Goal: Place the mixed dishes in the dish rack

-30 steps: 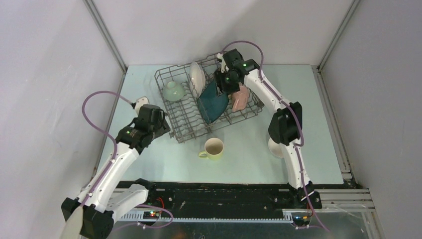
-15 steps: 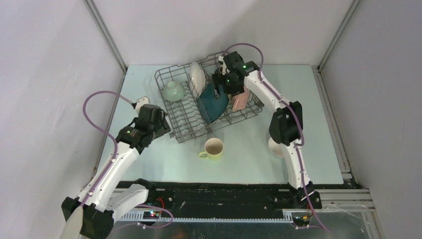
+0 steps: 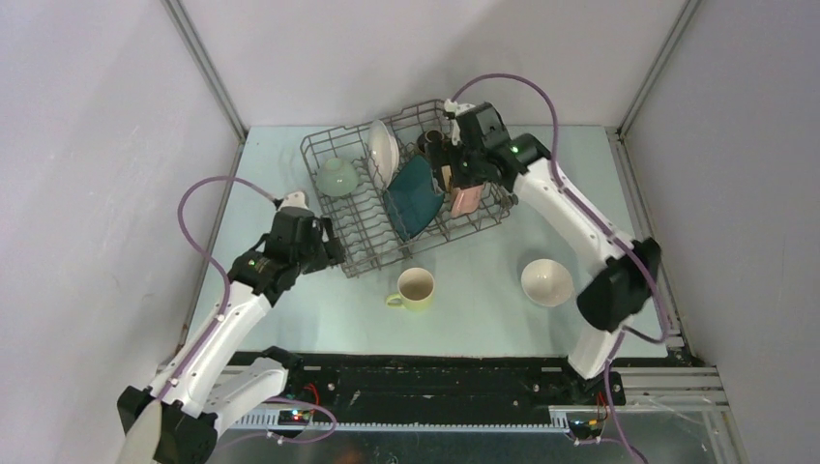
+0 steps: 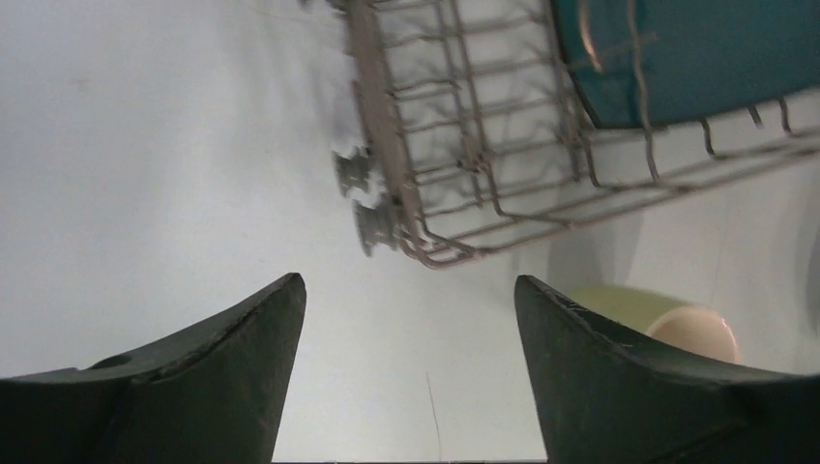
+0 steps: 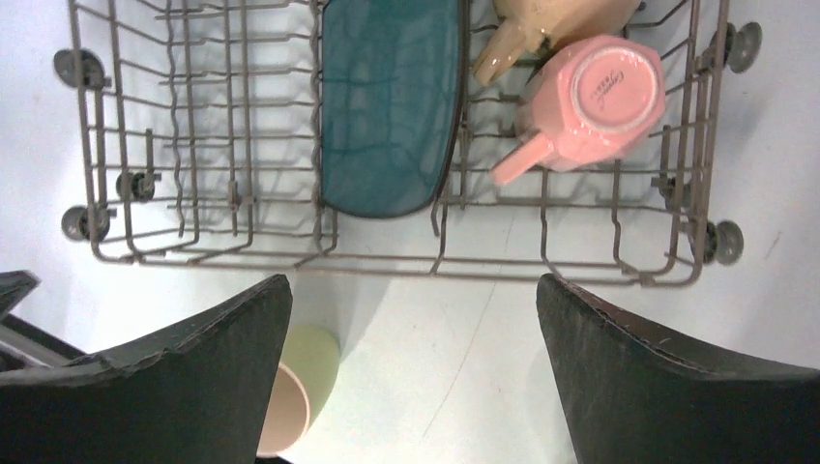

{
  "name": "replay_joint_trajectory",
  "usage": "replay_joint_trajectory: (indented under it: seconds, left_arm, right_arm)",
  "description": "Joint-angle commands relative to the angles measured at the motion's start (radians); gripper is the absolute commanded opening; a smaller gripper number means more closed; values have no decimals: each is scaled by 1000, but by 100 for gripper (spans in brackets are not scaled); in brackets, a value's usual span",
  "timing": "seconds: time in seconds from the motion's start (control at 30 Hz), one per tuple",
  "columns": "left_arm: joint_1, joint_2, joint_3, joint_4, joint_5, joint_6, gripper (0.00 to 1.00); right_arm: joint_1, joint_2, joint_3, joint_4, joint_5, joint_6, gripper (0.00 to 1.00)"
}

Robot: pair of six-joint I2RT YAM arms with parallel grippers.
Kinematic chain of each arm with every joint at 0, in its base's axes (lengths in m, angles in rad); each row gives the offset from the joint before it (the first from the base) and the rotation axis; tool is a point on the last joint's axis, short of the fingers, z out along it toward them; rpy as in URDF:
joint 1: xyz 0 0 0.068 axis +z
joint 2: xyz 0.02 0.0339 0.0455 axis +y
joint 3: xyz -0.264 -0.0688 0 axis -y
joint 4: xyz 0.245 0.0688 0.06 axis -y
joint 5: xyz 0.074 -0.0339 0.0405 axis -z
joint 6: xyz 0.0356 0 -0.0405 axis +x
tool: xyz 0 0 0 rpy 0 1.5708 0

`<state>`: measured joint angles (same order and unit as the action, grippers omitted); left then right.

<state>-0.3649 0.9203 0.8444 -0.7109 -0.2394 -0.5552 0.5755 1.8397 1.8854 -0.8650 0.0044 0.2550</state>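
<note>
Left gripper (image 4: 406,282): jaws spread wide with nothing between them, held low over the table (image 3: 483,319), just off the near left corner of the dish rack (image 4: 406,193).

Yellow mug (image 3: 416,287): upright on the table, to the right of that gripper and just outside the rack's near side.

White bowl (image 3: 546,281): mouth up on the table, further right, well apart from both grippers.

Right gripper (image 5: 411,280): fingers released and empty, poised high over the rack's right half.

- Below it, the dark teal square plate (image 5: 387,106) stands on edge between the tines.
- The pink mug (image 5: 600,97) rests bottom up just right of the plate.
- The tan mug (image 5: 541,24) lies just beyond the pink one.

Left of this gripper, the white round plate (image 3: 382,153) stands on edge, and the pale green bowl (image 3: 338,177) sits near the rack's far left corner.
</note>
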Motion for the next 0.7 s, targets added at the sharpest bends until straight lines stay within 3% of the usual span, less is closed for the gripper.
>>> replay_joint_trajectory:
  seconds: [0.0,0.13,0.33,0.67]
  left_arm:
    - [-70,-25,-31,90,191,69,89]
    - [-186,-25,-52,128,197,46,97]
    - [-338,22,-57,202,186,52,97]
    - [-457,315,79,204,141,137,89]
  right_arm:
    - [59,-188,-227,138,77,11,100]
    - [97,-353,-474,239,62,32,99]
    - [140,-583,-748,341,72,84,98]
    - [145,-750,-965,414,67,139,98]
